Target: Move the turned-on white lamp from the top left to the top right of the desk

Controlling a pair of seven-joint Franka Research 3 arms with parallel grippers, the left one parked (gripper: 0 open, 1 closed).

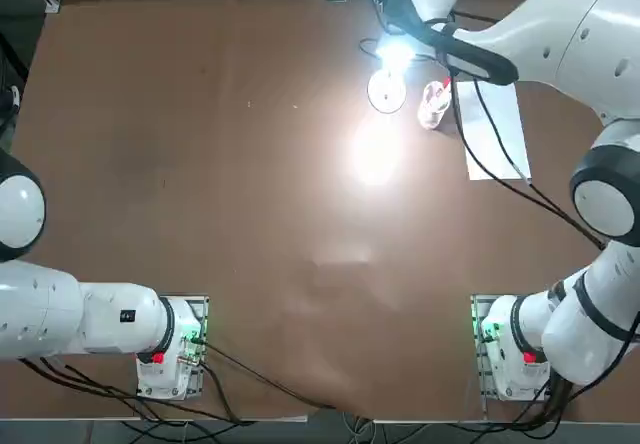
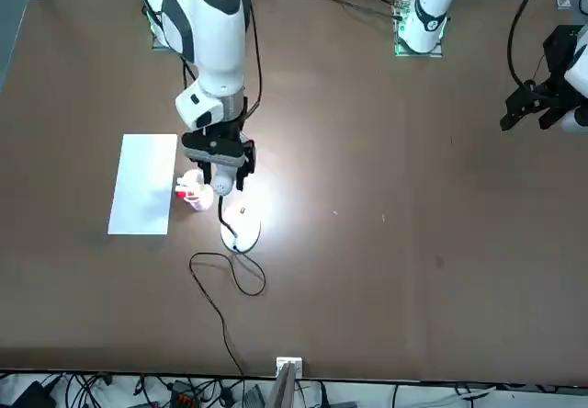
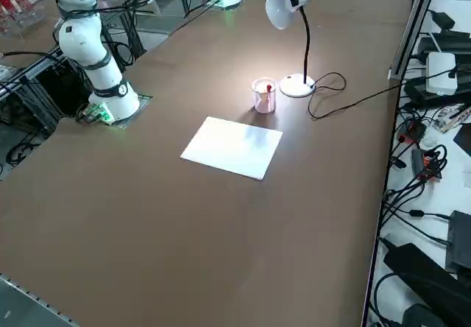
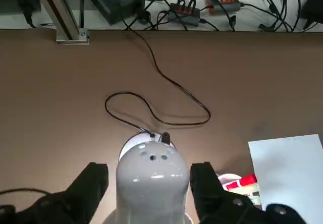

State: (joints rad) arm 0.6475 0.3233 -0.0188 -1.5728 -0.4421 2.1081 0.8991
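Observation:
The white lamp (image 1: 386,91) stands lit on the brown desk (image 1: 200,164), near the far edge and right of the middle. Its round base (image 2: 241,233) rests flat, and its thin neck rises to the glowing head (image 3: 278,9). My right gripper (image 4: 150,171) is up at the head (image 4: 153,183), one black finger (image 4: 96,176) on each side. A narrow gap shows on one side, so the gripper is open around it. In the top view the gripper (image 1: 400,12) sits just beyond the glare. The black cord (image 4: 156,108) loops behind the base.
A clear cup of pens (image 1: 433,104) stands right beside the lamp base, on the side of the white paper sheet (image 1: 495,129). The cord (image 2: 230,275) trails off the far edge of the desk. Cables and power strips (image 4: 202,7) lie beyond that edge.

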